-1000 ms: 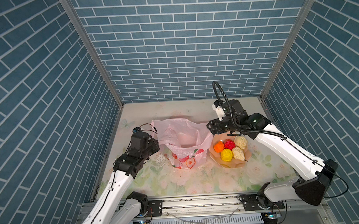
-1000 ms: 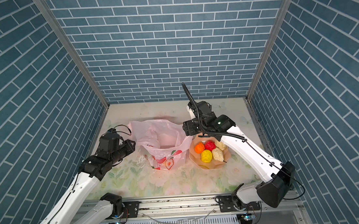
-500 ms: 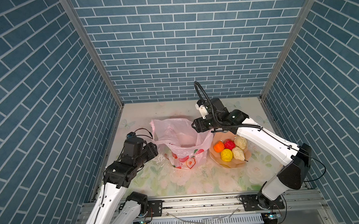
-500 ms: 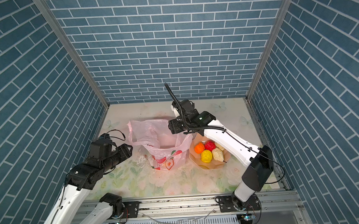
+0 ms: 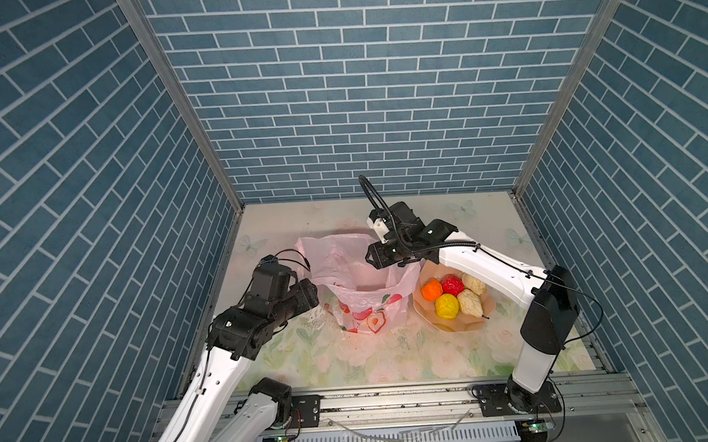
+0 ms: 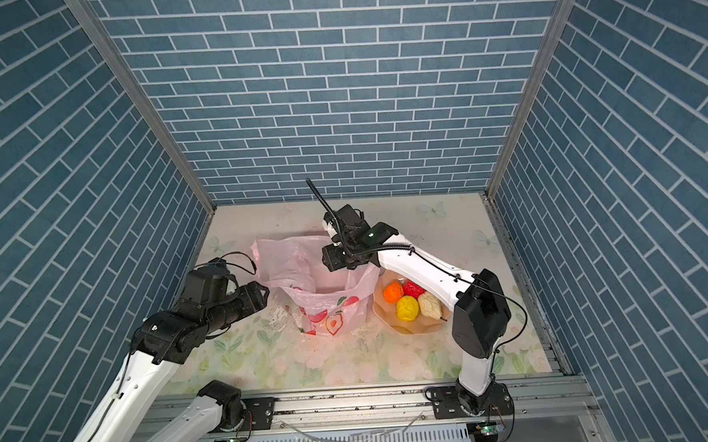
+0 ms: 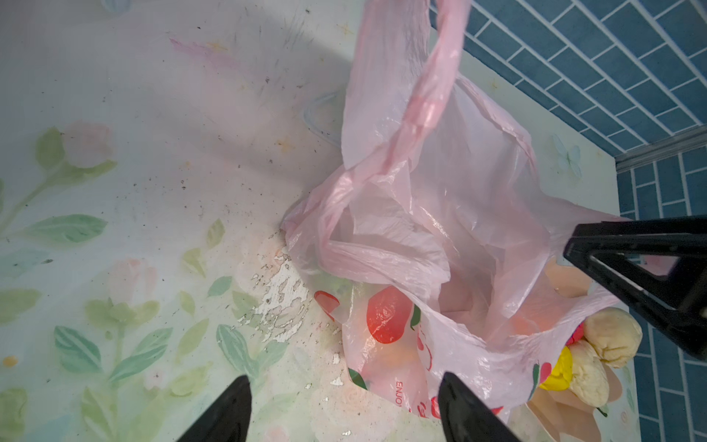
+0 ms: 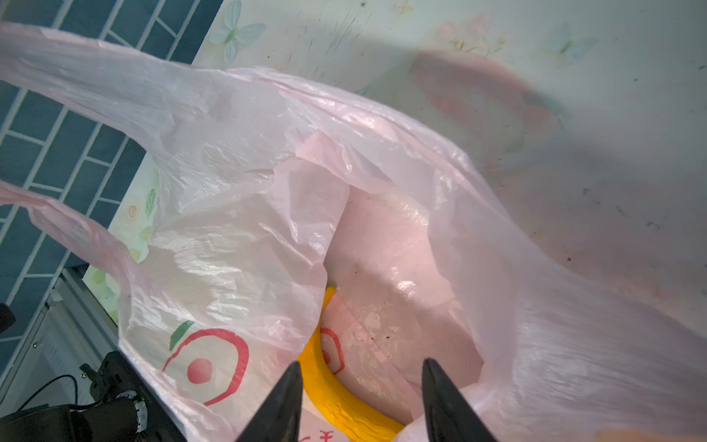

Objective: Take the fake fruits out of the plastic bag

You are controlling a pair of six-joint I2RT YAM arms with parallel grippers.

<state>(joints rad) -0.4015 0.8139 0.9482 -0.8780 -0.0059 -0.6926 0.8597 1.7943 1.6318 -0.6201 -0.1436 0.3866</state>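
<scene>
Right tool [image 8: 359, 367] has swung left from bowl [image 5: 453, 328] to over plastic bag [image 5: 356, 288] mid-table, jaws part-spread and empty above banana [image 8: 336, 402] inside; left tool [image 7: 342, 379] now spread, empty, beside bag's left, so banana pick looks next.

Both top views hang high at the front, side by side, looking down and toward the back wall [image 5: 358, 105] over the whole table [image 5: 489, 223]. Each wrist camera sits close above the bag [image 7: 421, 214], from opposite sides, the right one peering into its mouth; all four share it.
</scene>
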